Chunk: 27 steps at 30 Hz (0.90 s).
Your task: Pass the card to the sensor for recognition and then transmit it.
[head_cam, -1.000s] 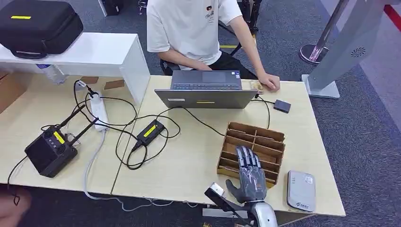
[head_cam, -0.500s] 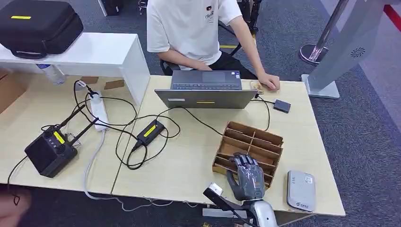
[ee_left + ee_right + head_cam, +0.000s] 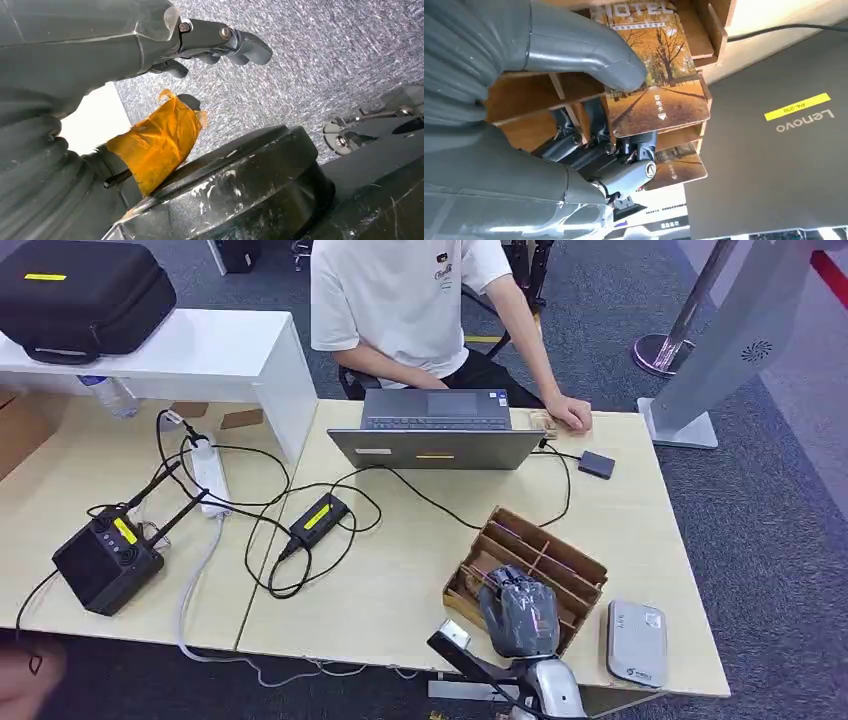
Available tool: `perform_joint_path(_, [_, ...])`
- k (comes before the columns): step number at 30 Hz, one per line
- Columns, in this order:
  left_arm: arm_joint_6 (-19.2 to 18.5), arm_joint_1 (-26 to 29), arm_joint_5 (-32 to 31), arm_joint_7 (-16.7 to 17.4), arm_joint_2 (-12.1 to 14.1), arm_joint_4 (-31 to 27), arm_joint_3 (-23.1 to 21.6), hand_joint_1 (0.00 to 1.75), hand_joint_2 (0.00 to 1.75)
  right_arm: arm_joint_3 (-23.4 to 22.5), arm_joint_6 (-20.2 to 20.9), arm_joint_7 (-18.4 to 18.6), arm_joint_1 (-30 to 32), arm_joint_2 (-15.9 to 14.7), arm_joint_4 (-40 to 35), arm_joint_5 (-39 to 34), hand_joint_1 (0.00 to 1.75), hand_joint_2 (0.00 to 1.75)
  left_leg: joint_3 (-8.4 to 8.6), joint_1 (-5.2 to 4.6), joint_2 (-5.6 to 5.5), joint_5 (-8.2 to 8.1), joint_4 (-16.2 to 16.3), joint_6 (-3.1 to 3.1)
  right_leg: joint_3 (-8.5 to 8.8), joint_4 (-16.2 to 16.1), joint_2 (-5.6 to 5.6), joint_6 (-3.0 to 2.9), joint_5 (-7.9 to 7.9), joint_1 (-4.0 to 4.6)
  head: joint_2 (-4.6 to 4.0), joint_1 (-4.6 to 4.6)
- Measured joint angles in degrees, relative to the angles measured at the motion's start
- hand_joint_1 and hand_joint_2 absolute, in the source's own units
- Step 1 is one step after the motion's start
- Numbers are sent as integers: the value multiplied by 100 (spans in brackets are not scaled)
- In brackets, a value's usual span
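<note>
— From the head view, where does the card sit against the right hand?
— Down in the wooden card rack at the near right of the table. That hand lies curled over the rack's near compartments and hides the card itself. The grey card reader lies flat just beside the rack, on the hand's outer side, so I judge the coming move is a lift out, then a swing outward to it.

— And the left wrist view?
— The left hand hangs over grey carpet, fingers loosely apart and holding nothing. It is well away from the rack, so the right hand is plainly the nearer one.

— The right wrist view?
— The hotel card is pinched there, the thumb pressed on its printed face and the darker fingers behind it. Its long axis runs across the slots, outward past the fingertips, across the wooden dividers. A second card stands in the next slot, near the laptop lid
</note>
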Motion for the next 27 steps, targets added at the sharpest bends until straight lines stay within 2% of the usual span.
perform_joint_path(17, [131, 19, -4, -118, -2, 0, -39, 0, 175, -4, -2, -15, -6, 2, 0, -40, 175, 175, 7, 0, 0, 0, 0, 0, 6, 0, 0, 0, 0, 0, 0, 0])
perform_joint_path(27, [111, 17, -11, 2, -2, 0, -61, 0, 175, -11, 0, -252, -3, -11, -223, -245, 175, 175, 5, 0, 0, 0, 0, 0, 5, 0, 0, 0, 0, 0, 0, 0])
